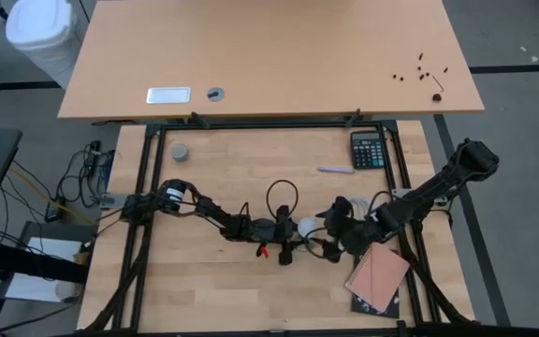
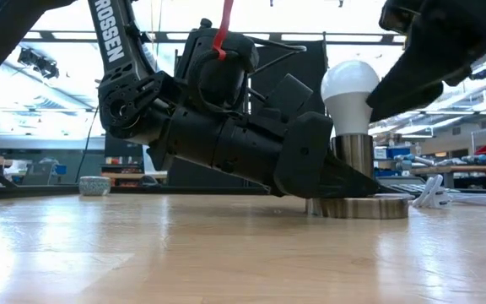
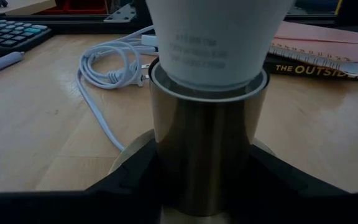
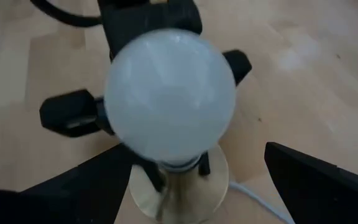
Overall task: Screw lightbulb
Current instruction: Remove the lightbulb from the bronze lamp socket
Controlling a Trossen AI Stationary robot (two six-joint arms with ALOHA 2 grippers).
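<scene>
Left gripper [image 3: 205, 186] clamps socket [image 3: 204, 149] (lightbulb [image 2: 349, 84] seated); right gripper [image 4: 197, 180] open above.

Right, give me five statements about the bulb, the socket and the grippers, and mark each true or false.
1. The bulb stands upright in the socket. True.
2. The left gripper clasps the socket. True.
3. The right gripper is shut on the bulb. False: it is open, above the bulb.
4. The calculator lies on the book. False: they lie apart.
5. The cord is black. False: white.
</scene>
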